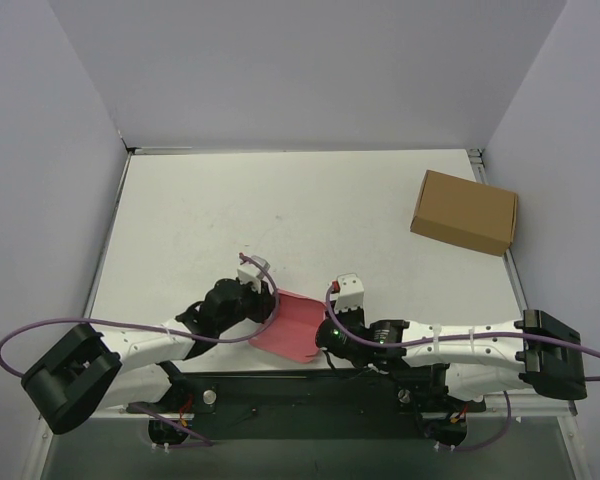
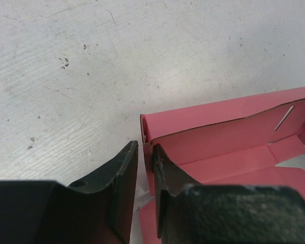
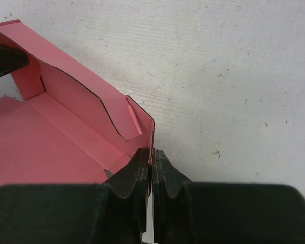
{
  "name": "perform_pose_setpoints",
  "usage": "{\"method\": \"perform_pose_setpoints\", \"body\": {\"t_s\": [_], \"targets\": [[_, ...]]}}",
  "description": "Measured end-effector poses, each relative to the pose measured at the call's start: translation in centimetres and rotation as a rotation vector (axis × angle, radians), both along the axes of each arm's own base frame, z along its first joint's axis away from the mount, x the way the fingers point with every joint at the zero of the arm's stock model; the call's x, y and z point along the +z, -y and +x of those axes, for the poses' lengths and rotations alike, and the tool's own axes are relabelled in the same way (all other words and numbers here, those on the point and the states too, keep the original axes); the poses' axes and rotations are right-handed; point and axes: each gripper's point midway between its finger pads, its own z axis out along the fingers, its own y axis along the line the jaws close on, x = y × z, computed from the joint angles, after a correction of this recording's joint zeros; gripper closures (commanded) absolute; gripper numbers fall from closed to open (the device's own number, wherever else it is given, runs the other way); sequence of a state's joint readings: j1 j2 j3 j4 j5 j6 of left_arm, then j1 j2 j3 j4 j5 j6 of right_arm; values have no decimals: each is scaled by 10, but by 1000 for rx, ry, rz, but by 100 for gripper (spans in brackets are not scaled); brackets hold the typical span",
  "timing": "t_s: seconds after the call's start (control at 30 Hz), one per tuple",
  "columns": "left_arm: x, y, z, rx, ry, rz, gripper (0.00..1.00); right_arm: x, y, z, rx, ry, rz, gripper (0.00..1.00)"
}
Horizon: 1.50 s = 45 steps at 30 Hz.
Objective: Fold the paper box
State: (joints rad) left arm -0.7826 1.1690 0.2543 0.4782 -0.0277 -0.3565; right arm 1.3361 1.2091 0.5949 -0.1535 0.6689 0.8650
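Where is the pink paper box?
In the top view, the paper box sits low and central on the table, between the left gripper and right gripper.

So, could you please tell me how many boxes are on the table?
2: a small pink-red card box, partly folded, at the near-edge centre; a brown cardboard box at the far right.

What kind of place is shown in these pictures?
Probably a robot test cell: a scuffed white tabletop enclosed by plain pale walls, two white robot arms bolted at its near edge, and a pink-red thin-card paper box between them.

The paper box (image 1: 292,325) sits on the table (image 1: 280,200), cardboard box (image 1: 465,212) behind to its right.
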Motion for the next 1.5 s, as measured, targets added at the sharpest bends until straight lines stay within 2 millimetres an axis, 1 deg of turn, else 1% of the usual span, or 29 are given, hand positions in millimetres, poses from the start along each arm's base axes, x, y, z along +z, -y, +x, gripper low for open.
{"method": "perform_pose_setpoints", "body": {"t_s": [0.13, 0.27, 0.37, 0.43, 0.47, 0.57, 0.93, 1.1, 1.13, 1.17, 1.2, 1.23, 1.27, 1.3, 1.37, 1.5], "targets": [[0, 0, 2, 8, -2, 8, 81, 1, -1, -1, -1, 4, 4, 100], [1, 0, 3, 26, -1, 33, 84, 2, -3, -2, -7, 7, 20, 100], [1, 1, 3, 49, 9, 76, 90, 2, -2, -1, -15, 9, 20, 100], [1, 4, 4, 70, 21, 112, 92, 2, 0, -2, -22, 12, 18, 100], [1, 6, 4, 80, 27, 131, 97, 2, 1, -2, -27, 12, 15, 100], [1, 9, 7, 120, 41, 176, 100, 2, 4, -1, -44, 15, 17, 100], [3, 14, 14, 276, 96, 282, 100, 6, 4, -2, -71, 12, 61, 100], [3, 18, 11, 274, 103, 273, 100, 4, 9, -3, -81, 14, 61, 100], [3, 19, 11, 272, 103, 267, 100, 4, 9, -3, -81, 15, 60, 95], [3, 18, 10, 267, 102, 261, 100, 4, 10, -3, -81, 14, 59, 86], [3, 18, 9, 266, 101, 257, 100, 4, 10, -3, -81, 14, 60, 67], [3, 17, 9, 268, 101, 257, 100, 4, 10, -3, -79, 15, 56, 58], [3, 13, 10, 283, 108, 271, 99, 4, 12, -3, -85, 14, 56, 46], [3, 6, 13, 306, 116, 288, 99, 4, 15, -4, -80, 13, 40, 42], [3, -4, 15, 335, 129, 313, 99, 8, 19, -5, -80, 12, 45, 37], [5, -17, 17, 359, 156, 355, 100, 25, 25, -7, -80, 9, 86, 31]]}}
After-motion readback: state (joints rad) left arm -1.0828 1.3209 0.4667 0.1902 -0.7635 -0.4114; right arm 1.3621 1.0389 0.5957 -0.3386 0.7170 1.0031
